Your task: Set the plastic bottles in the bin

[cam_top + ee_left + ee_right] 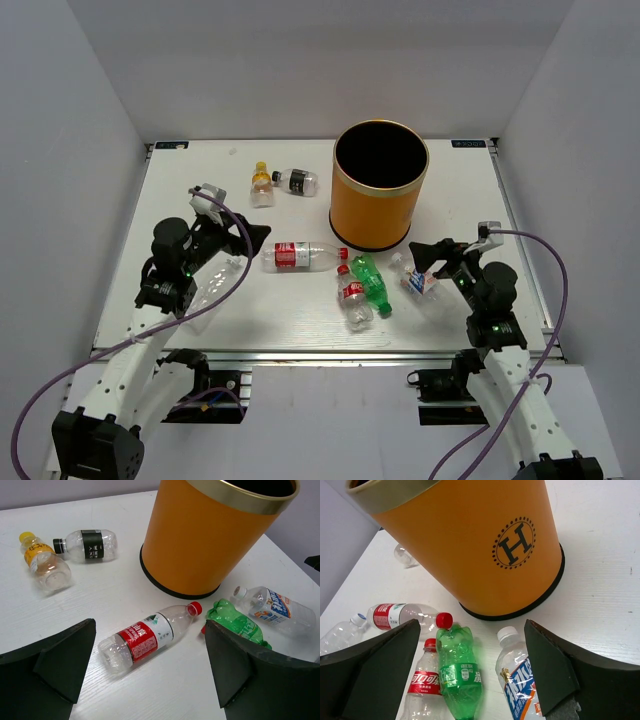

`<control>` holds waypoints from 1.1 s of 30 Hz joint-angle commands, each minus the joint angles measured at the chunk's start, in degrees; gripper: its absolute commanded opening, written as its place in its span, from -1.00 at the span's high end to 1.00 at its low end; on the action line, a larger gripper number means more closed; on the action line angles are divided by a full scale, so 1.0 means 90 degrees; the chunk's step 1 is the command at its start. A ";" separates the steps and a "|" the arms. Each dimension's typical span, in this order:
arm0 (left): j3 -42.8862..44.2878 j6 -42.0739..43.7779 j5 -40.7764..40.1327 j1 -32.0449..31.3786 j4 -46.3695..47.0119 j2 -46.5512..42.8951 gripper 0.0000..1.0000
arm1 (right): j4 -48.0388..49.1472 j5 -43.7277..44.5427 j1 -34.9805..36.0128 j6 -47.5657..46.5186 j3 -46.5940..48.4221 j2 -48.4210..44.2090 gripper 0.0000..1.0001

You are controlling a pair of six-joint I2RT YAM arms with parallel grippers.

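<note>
The orange bin stands upright at the back centre, and also shows in the left wrist view and the right wrist view. Several plastic bottles lie flat on the table. A red-labelled clear bottle lies below my open, empty left gripper. A green bottle, a red-labelled cola bottle and a blue-labelled bottle lie below my open, empty right gripper.
An orange-labelled, yellow-capped bottle and a dark-labelled bottle lie at the back, left of the bin. A clear bottle lies under my left arm. White walls enclose the table.
</note>
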 commanded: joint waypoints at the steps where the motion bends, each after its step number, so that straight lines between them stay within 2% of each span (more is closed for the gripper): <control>1: 0.0011 -0.0061 0.0147 0.0018 0.0074 -0.0003 -0.98 | 0.0133 0.0022 0.0030 -0.0027 0.0347 0.0047 -0.81; 8: 0.0128 -0.0061 -0.0224 0.0018 -0.0307 0.0386 -0.98 | 0.0377 -0.0925 0.0040 -0.0828 0.0113 -0.0217 -0.81; 9: 0.0128 -0.0061 -0.0321 0.0018 -0.0307 0.0387 -0.98 | 0.0232 -0.0916 0.0011 -0.0867 0.0152 -0.0187 -0.43; 11: 0.0128 -0.0003 -0.0575 -0.0040 -0.0463 0.0456 -0.89 | -0.0196 -0.0721 0.0030 -0.1062 0.0531 0.0211 0.02; 13: 0.0128 0.0163 -0.0809 -0.0040 -0.0677 0.0679 -0.53 | -0.0597 -0.0409 0.0069 -0.1170 0.0796 0.0583 0.66; 14: 0.0128 0.0231 -0.0810 -0.0040 -0.0871 0.0796 -0.36 | -0.0667 -0.0302 0.0089 -0.1180 0.0903 0.0990 0.66; 15: 0.0225 0.0232 -0.0810 -0.0040 -0.0980 0.0933 -0.05 | -0.0755 -0.0107 0.0128 -0.1219 0.1078 0.1101 0.66; 17: 0.0449 0.0398 -0.0567 -0.0167 -0.1272 0.1390 0.11 | -0.1067 0.0040 0.0235 -0.1239 0.1341 0.1509 0.11; 18: 0.0518 0.0475 -0.0566 -0.0167 -0.1332 0.1509 0.11 | -0.1136 0.0225 0.0255 -0.1277 0.1372 0.1551 -0.11; 19: 0.0654 0.0573 -0.0566 -0.0322 -0.1390 0.1626 0.01 | -0.1214 0.0314 0.0323 -0.1336 0.1421 0.1599 -0.51; 20: 0.0723 0.0574 -0.0672 -0.0381 -0.1526 0.1743 -0.19 | -0.1244 0.0508 0.0391 -0.1346 0.1479 0.1668 -0.67; 21: 0.0801 0.0690 -0.0886 -0.0450 -0.1615 0.1977 -0.48 | -0.1312 0.0607 0.0421 -0.1336 0.1499 0.1707 -0.74; 22: 0.0957 0.0865 -0.1004 -0.0615 -0.1702 0.2105 -0.59 | -0.1322 0.0791 0.0498 -0.1394 0.1529 0.1785 -0.81; 24: 0.1172 0.1012 -0.1403 -0.0782 -0.1956 0.2339 -0.82 | -0.1605 0.0852 0.0557 -0.1579 0.1694 0.2067 -0.81; 28: 0.1145 0.1081 -0.2098 -0.1056 -0.2084 0.2439 -0.89 | -0.2142 0.1144 0.1005 -0.1843 0.2191 0.2914 -0.81; 33: 0.1008 0.1169 -0.2149 -0.1241 -0.2084 0.1659 -0.92 | -0.3186 0.2597 0.1973 -0.1902 0.2894 0.3756 -0.81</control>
